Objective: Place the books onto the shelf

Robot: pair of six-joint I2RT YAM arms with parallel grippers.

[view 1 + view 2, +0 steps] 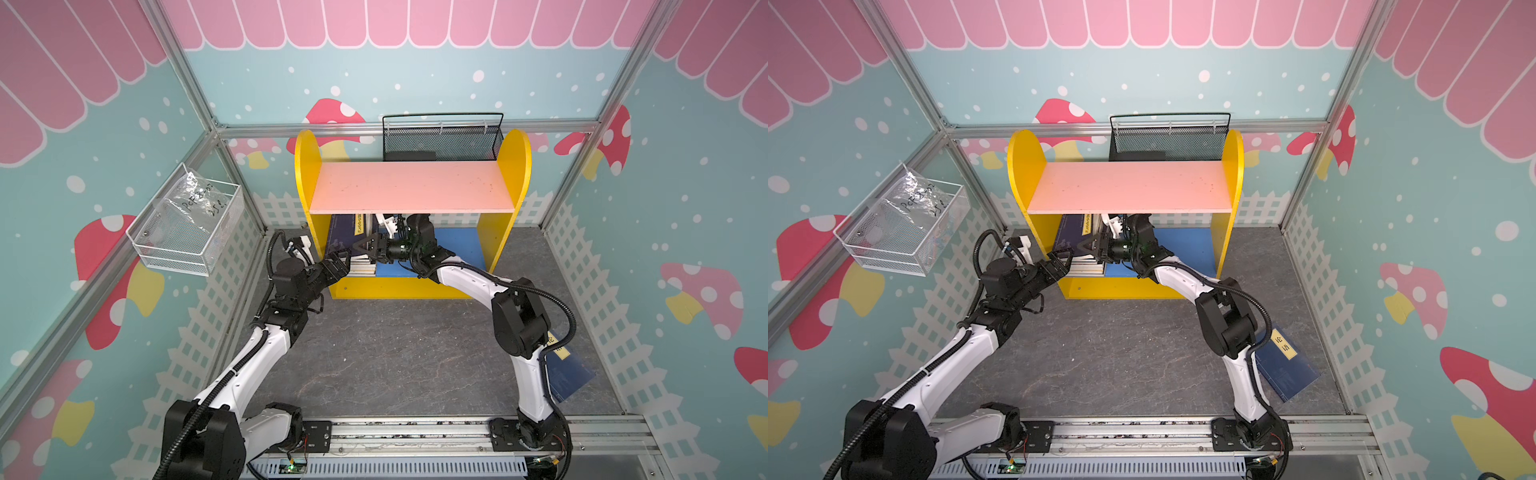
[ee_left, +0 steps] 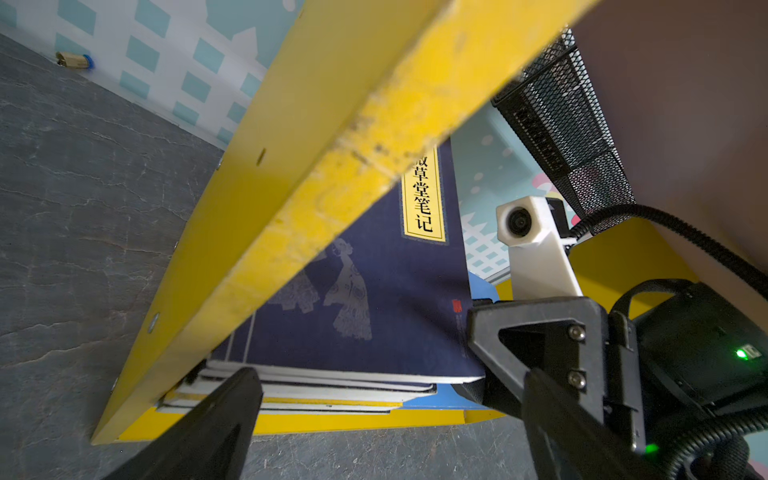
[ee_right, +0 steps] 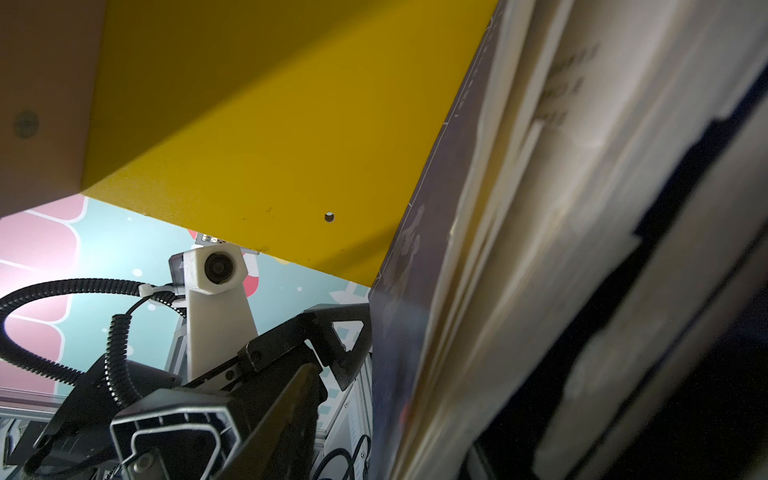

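The books (image 1: 345, 235) lie flat in a stack at the left end of the shelf (image 1: 508, 232), on its lower board (image 1: 459, 249), mostly hidden under the upper board (image 1: 411, 189). The left gripper (image 1: 341, 264) is spread wide at their front edges. The right gripper (image 1: 368, 248) is positioned beside the outermost cover; its jaw width cannot be determined. A navy book (image 1: 1287, 370) lies right of the shelf, partly covered by the right arm (image 1: 1225, 328).

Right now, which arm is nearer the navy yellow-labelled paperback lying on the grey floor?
Right arm: its elbow is beside the navy paperback; the left arm is across the floor.
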